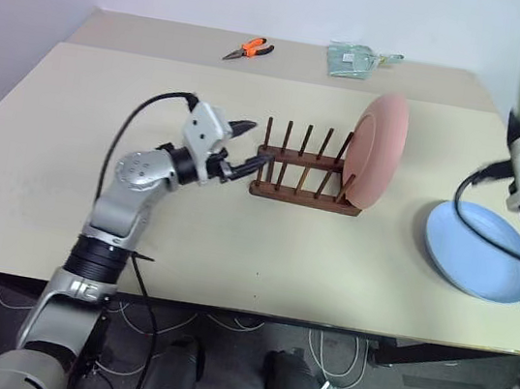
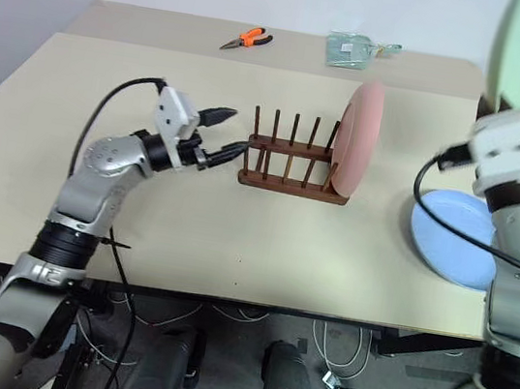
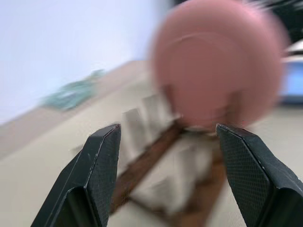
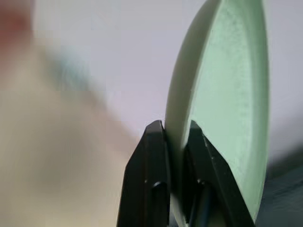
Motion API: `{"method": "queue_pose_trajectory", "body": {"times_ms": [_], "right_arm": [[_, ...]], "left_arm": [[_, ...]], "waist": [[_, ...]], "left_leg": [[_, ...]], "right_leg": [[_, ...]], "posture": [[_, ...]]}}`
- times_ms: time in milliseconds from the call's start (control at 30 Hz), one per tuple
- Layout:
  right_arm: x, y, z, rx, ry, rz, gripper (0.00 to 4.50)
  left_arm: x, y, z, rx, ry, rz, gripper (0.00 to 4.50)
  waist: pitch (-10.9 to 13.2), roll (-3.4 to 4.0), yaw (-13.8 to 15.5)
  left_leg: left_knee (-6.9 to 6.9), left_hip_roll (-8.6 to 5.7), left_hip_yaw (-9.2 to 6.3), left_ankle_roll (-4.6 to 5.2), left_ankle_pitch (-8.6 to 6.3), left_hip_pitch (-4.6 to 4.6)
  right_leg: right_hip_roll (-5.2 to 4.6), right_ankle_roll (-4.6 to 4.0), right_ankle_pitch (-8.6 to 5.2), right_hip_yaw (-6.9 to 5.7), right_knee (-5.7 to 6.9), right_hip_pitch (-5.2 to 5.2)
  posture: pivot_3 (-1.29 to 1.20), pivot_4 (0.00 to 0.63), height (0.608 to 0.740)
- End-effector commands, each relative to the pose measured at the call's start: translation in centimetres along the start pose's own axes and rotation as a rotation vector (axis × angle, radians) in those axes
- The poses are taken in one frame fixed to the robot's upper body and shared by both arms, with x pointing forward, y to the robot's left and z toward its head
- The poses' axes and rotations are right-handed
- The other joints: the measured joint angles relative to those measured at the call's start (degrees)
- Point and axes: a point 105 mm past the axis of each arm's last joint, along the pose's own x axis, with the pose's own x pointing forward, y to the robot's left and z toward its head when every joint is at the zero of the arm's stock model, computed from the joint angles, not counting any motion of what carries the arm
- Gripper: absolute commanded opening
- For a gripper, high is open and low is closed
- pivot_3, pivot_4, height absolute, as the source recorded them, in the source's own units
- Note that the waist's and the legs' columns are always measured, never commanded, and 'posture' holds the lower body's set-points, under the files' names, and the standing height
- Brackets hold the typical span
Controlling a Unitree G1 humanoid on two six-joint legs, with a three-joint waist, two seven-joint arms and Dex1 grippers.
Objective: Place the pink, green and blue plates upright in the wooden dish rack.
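Wooden rack (image 1: 304, 174) holds one pink plate (image 1: 378, 152) upright; one blue plate (image 1: 478, 251) lies right. Right gripper (image 4: 174, 142) pinches one green plate (image 4: 222, 90); left gripper (image 1: 247, 149) gapes empty.

Table (image 1: 261, 253): beige top, two sections. Pliers (image 1: 248, 49): orange handles, lying on far section. Clear packet (image 1: 351, 58): greenish contents, far section, well apart from pliers.

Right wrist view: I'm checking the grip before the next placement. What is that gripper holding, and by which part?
The right gripper is shut on the round, matte mint green plate, pinching its rim edge between the two black fingers.
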Motion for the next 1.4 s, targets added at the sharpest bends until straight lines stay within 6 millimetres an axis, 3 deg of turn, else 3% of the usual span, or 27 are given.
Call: {"method": "queue_pose_trajectory", "body": {"times_ms": [33,167,233,333,433,667,767,1033,1133,1333,1400], "right_arm": [[-0.3,1.1,6.3,0.351,-0.202,0.081,0.06],[-1.1,6.4,9.9,0.819,-0.277,0.361,0.06],[-1.2,8.7,9.8,1.018,-0.229,0.416,0.06],[-1.2,11.1,8.7,1.154,-0.129,0.423,0.06],[-1.0,12.8,6.9,1.156,-0.031,0.392,0.06],[-0.4,13.7,4.4,1.124,0.063,0.356,0.06],[0.1,14.1,2.6,1.088,0.132,0.324,0.06],[0.5,14.7,0.8,1.04,0.202,0.338,0.06],[0.8,14.8,0.5,1.027,0.215,0.342,1.12],[1.5,14.3,1.1,0.916,0.173,0.346,3.97],[1.7,13.7,1.8,0.806,0.133,0.369,3.97]], "left_arm": [[-0.5,1.6,0.5,0.044,-0.024,0.027,3.28],[-0.6,2.3,0.0,0.028,-0.018,0.032,3.28],[-0.7,2.1,-0.1,0.023,-0.017,0.023,3.28],[-0.9,1.5,-0.3,0.009,-0.011,-0.003,3.28],[-1.4,0.5,-0.7,-0.019,0.008,-0.052,3.28],[-2.4,-1.4,-1.0,-0.086,0.054,-0.142,3.28],[-2.4,-1.8,-1.0,-0.095,0.06,-0.151,3.28],[-2.2,-2.1,-0.8,-0.1,0.058,-0.158,3.28],[-2.1,-2.3,-0.7,-0.099,0.056,-0.162,3.28],[-2.1,-2.5,-0.7,-0.102,0.055,-0.167,3.28],[-2.0,-2.5,-0.7,-0.103,0.056,-0.169,3.28]], "waist": [[0.01,-0.02,0.19],[0.0,-0.18,0.65],[0.0,-0.18,0.28],[0.0,-0.17,0.12],[-0.01,-0.16,0.08],[0.0,-0.15,0.05],[0.0,-0.15,0.09],[0.0,-0.15,0.06],[0.0,-0.15,0.04],[0.0,-0.15,0.06],[0.0,-0.15,0.05]], "left_leg": [[0.01,0.0,0.0,0.0,0.0,0.0],[0.01,-0.01,-0.02,0.01,0.0,-0.09],[0.0,0.0,-0.02,0.02,-0.01,-0.09],[0.0,0.01,-0.02,0.02,-0.01,-0.08],[-0.01,0.01,-0.01,0.02,-0.01,-0.09],[-0.01,0.02,0.0,0.02,-0.01,-0.09],[0.0,0.02,0.01,0.02,-0.01,-0.09],[-0.02,0.02,0.01,0.02,-0.01,-0.09],[-0.02,0.02,0.01,0.02,-0.01,-0.09],[-0.02,0.02,0.01,0.02,-0.01,-0.09],[-0.02,0.02,0.03,0.02,-0.01,-0.1]], "right_leg": [[-0.02,-0.01,0.0,-0.02,-0.01,0.0],[-0.13,-0.18,-0.1,-0.13,-0.08,0.05],[-0.13,-0.19,-0.09,-0.14,-0.07,0.04],[-0.12,-0.19,-0.09,-0.12,0.01,-0.01],[-0.11,-0.19,-0.09,-0.12,0.01,-0.03],[-0.09,-0.21,-0.09,-0.11,0.01,-0.05],[-0.1,-0.21,-0.1,-0.11,0.01,-0.05],[-0.08,-0.21,-0.09,-0.11,0.01,-0.07],[-0.07,-0.21,-0.1,-0.11,0.01,-0.08],[-0.08,-0.21,-0.1,-0.11,0.0,-0.08],[-0.08,-0.21,-0.1,-0.1,-0.01,-0.09]], "posture": [[0.0,0.15,0.726],[0.0,0.15,0.726],[0.0,0.15,0.726],[0.0,0.15,0.726],[0.0,0.15,0.726],[0.0,0.15,0.726],[0.0,0.15,0.726],[0.0,0.15,0.726],[0.0,0.15,0.726],[0.0,0.15,0.726],[0.0,0.15,0.726]]}}
